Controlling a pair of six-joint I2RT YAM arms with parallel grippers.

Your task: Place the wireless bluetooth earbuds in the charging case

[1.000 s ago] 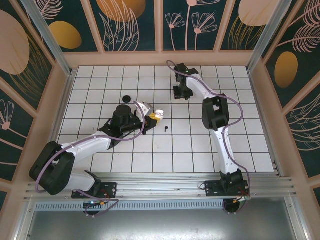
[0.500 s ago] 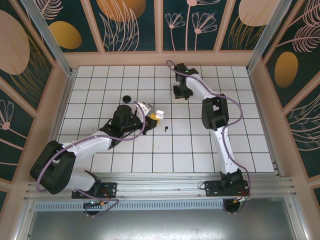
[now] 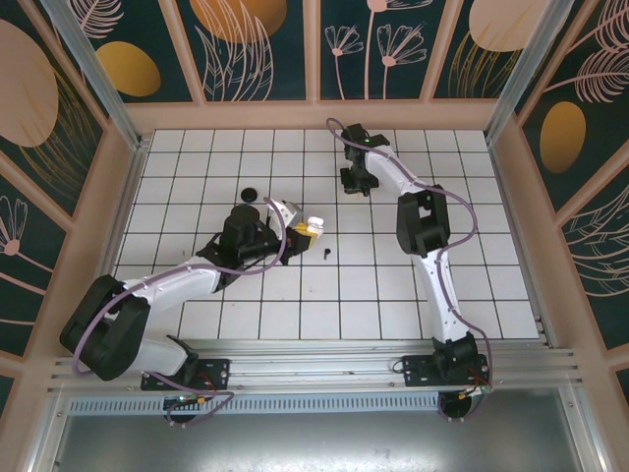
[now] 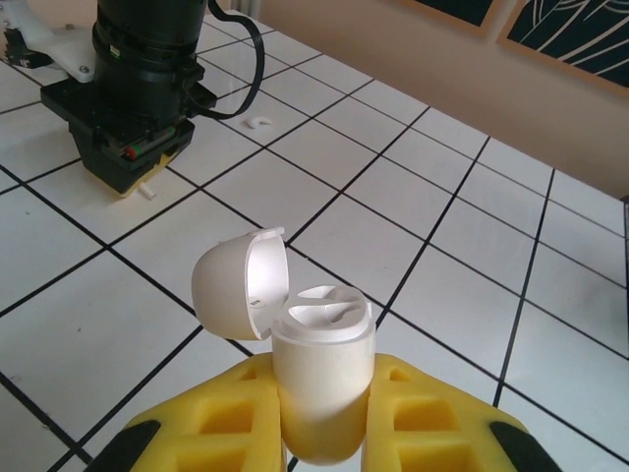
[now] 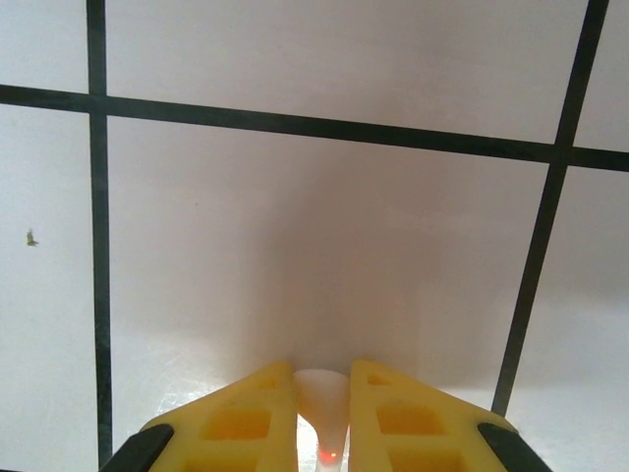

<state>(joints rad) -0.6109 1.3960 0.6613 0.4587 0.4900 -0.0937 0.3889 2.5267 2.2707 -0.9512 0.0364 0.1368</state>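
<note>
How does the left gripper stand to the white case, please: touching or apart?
Touching. The left wrist view shows the left gripper clamped on the case, yellow against white on both sides with no gap.

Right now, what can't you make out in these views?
Right wrist: small white piece between the right gripper's fingers; the bottom edge cuts it off, so its shape is unclear.
Left wrist: open white rounded case in the left gripper; its rim hides the well depths.
Top external: tiny black earbud; too small to read its orientation.
</note>
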